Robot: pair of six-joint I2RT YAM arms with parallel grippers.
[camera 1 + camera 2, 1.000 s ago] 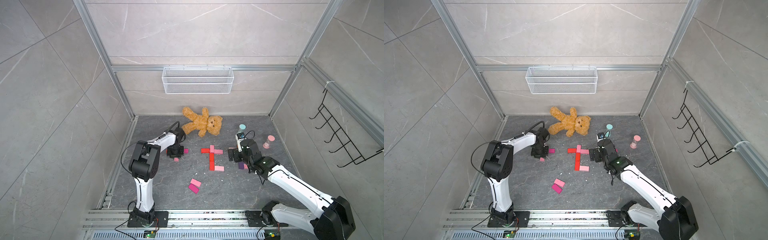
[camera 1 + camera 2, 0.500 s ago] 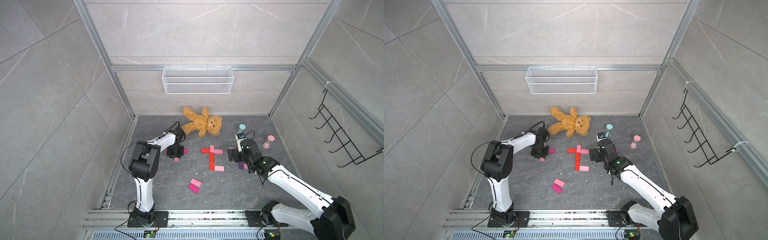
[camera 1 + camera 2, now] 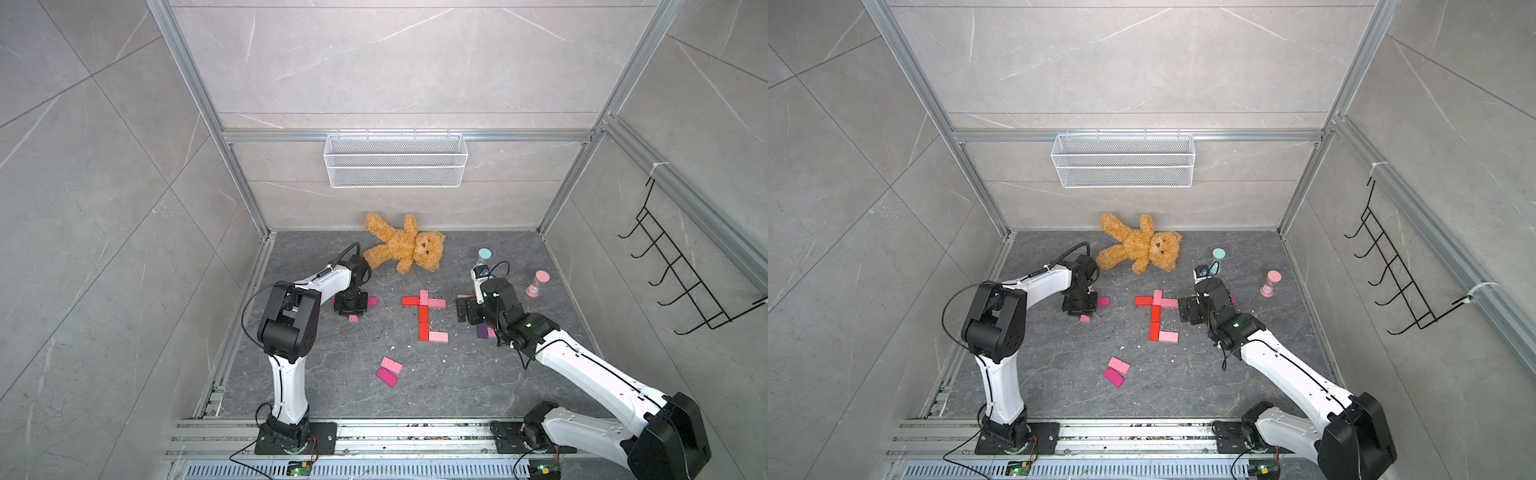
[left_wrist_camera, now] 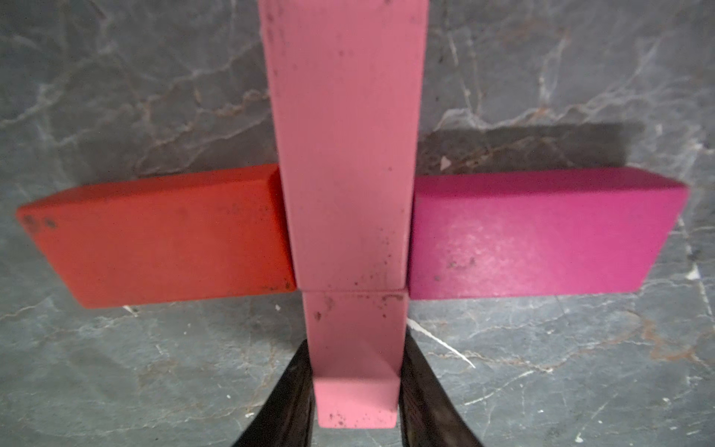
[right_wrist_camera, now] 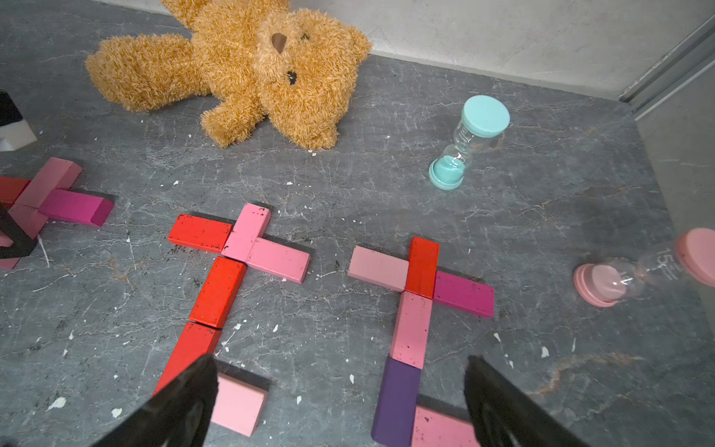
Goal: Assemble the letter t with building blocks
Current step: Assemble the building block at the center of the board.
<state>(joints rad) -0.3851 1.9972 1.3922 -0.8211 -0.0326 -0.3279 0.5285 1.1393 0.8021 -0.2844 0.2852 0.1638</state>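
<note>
White link shells and bulky black joint housings on left arm (image 3: 286, 386), lower left of frame, and right arm (image 3: 590, 374), lower right. Thin black cables looping outside; black base plates. Matte black fingers (image 5: 182, 406) on left gripper (image 4: 356, 348), right gripper (image 5: 339, 362).

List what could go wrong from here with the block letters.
1. The left gripper hugs the pink stem block with both fingers; pulling away crooked could drag it off the pink top block or nudge the red block and magenta block.
2. The right gripper hangs open above two finished letters; dropping could knock the red stem block or purple block.
</note>
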